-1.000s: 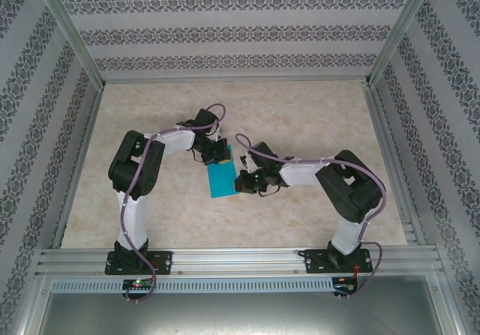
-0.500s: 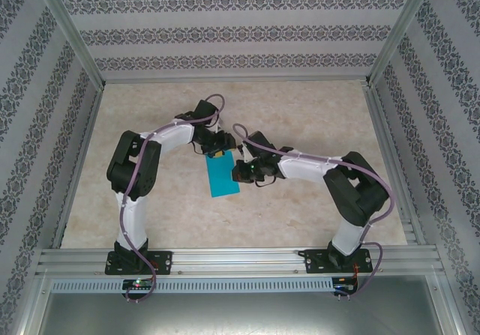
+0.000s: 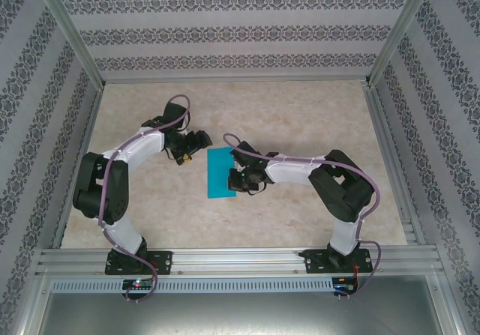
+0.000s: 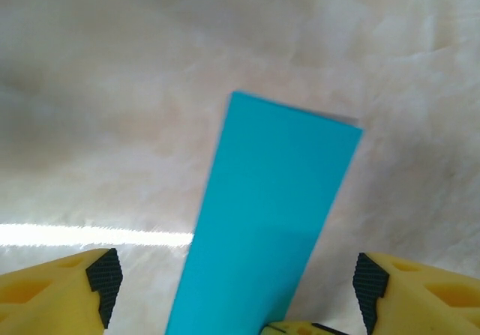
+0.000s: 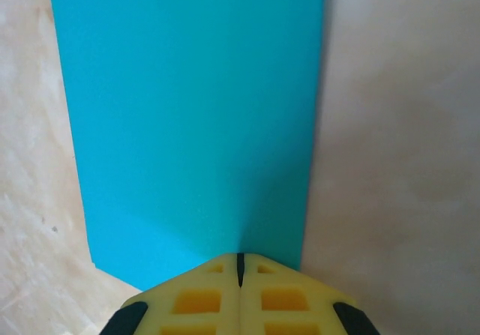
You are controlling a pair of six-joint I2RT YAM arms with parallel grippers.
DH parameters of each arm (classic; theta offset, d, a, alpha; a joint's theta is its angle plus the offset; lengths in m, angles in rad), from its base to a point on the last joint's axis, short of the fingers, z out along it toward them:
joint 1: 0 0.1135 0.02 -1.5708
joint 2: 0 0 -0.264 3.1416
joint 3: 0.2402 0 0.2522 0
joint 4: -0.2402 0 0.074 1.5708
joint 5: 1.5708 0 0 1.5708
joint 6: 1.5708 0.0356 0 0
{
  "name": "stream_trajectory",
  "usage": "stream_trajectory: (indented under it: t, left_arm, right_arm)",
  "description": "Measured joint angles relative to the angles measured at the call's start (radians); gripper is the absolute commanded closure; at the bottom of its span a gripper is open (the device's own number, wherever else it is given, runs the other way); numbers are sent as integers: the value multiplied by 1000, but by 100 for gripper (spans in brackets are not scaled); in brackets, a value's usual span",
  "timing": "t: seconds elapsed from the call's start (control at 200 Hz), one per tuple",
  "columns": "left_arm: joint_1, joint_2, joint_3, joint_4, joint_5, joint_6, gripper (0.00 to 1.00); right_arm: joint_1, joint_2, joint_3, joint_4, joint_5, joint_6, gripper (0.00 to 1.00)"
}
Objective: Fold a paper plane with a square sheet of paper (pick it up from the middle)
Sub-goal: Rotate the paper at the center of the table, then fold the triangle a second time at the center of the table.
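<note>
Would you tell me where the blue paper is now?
In the top view the blue paper lies mid-table, the shut right pincer at its right edge, the open left pincer off its far left corner.

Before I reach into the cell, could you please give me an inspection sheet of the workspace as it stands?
Surface: beige marbled table, no marks seen.
Job's things: teal sheet of paper lies flat mid-table as a narrow rectangle, apparently folded in half; no plane shape yet.
Clutter: nothing seen.
Grippers: left gripper open, beside the paper's far-left corner and aimed at it; right gripper shut, its tip at the paper's right edge.
Cables: a purple cable runs along each arm and loops free near the wrist; no snag seen.
Surroundings: patterned walls on three sides, aluminium frame along the near edge.
</note>
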Motion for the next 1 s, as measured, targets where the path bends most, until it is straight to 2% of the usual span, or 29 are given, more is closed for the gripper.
stream_trajectory:
  t: [0.145, 0.32, 0.385, 0.495, 0.629, 0.864, 0.999]
  left_arm:
    - [2, -76, -83, -14, -26, 5, 0]
    - [21, -177, -159, -28, -42, 14, 0]
    - [26, -199, -174, -34, -41, 25, 0]
    - [26, -218, -199, -37, -24, 34, 0]
    - [26, -218, -227, -36, 53, 39, 0]
    - [24, -208, -230, -39, 160, 50, 3]
    - [8, -183, -232, -39, 190, 54, 9]
  right_arm:
    - [56, -1, -3, 26, 1, 65, 93]
    - [41, -1, 111, -68, 69, 29, 73]
    - [18, -1, 175, -84, 98, 2, 69]
    - [-27, 17, 269, -109, 124, -47, 69]
    - [-71, 103, 369, -136, 138, -94, 69]
    - [-118, 211, 388, -168, 123, -116, 73]
    - [-138, 250, 414, -179, 101, -130, 75]
